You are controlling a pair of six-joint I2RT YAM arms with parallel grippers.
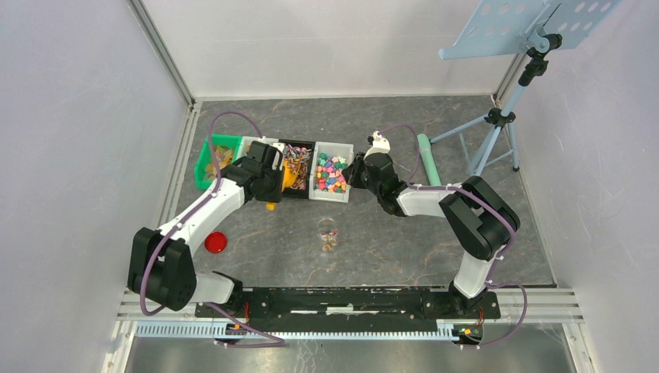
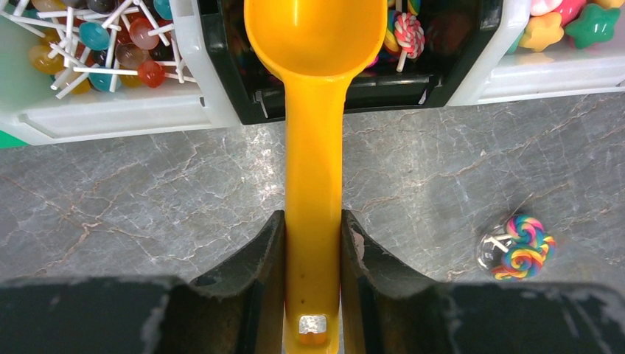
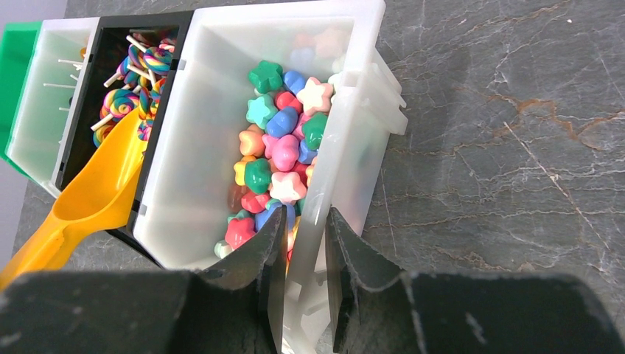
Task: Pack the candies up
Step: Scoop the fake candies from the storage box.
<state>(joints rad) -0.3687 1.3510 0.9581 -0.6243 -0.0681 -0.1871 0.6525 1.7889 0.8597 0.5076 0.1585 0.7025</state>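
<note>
Pincers first: my left gripper [image 2: 312,221] is clamped on the handle of the orange scoop [image 2: 313,140], one finger pressed against each side of it. The scoop points away from me, and its bowl reaches over the near wall of the black bin [image 2: 383,92]. Swirl lollipops [image 2: 407,31] lie in that bin, just right of the bowl.

My right gripper [image 3: 304,221] is closed on the right-hand wall of the white bin [image 3: 188,140], with one finger inside against the sweets and the other outside. The candies [image 3: 278,151] fill this bin: small star and flower shapes in pink, green, blue, red and yellow, heaped against the wall I am holding.

Moving outward, the four bins stand touching in a row across the far middle of the table [image 1: 404,241]. The white bin is at the right end, then the black bin, then a second white bin [image 2: 110,118] holding round lollipops on sticks, and a green bin [image 1: 208,159] is at the left end.

Nearer to me, between the two arms and well apart from the row, a small clear jar [image 1: 327,233] stands upright with a few swirl lollipops inside. A red lid [image 1: 216,242] lies flat near my left arm. A music stand [image 1: 528,27] is at the far right.
</note>
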